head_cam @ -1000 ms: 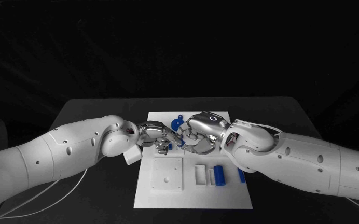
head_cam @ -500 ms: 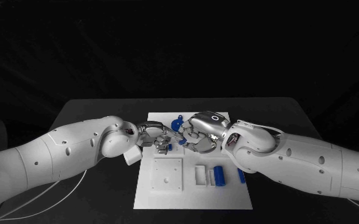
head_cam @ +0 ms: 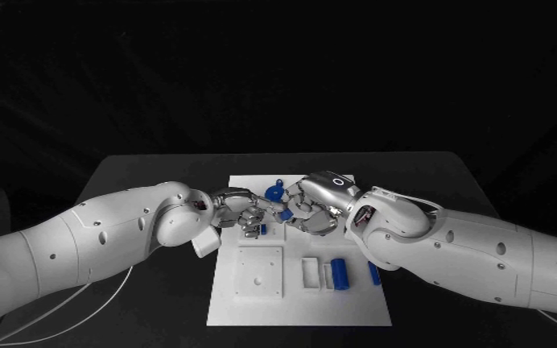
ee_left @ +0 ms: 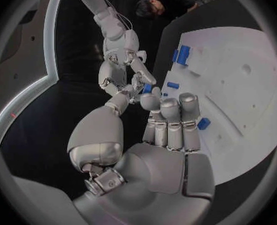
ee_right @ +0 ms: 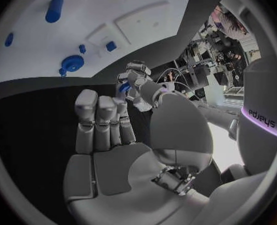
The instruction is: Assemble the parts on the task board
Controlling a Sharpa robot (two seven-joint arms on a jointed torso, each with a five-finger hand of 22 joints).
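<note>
Right now my two silver robot hands meet fingertip to fingertip above the far half of the flat white rectangular task board [head_cam: 348,300], which lies in the middle of the black table [head_cam: 151,179]. My left robot hand [head_cam: 241,209] has its fingers curled in close together, and its fingertips [ee_left: 152,101] come against a small blue plastic part [head_cam: 286,215]. My right robot hand [head_cam: 311,209] reaches in from the other side, and its thumb and a finger pinch that same small blue part [ee_left: 146,88], so it is lifted off the board between the two hands. Whether my left hand truly grips the piece or only touches it I cannot tell.

On the board, a round blue knob-like part [head_cam: 274,191] lies near the far edge, just beyond my hands. A blue cylinder [head_cam: 339,270] lies toward the near right side of the board, beside a white rectangular block [head_cam: 311,271], and a thin blue pin [head_cam: 373,272] lies just right of it. A raised white square plate [head_cam: 259,271] sits on the near left part.
</note>
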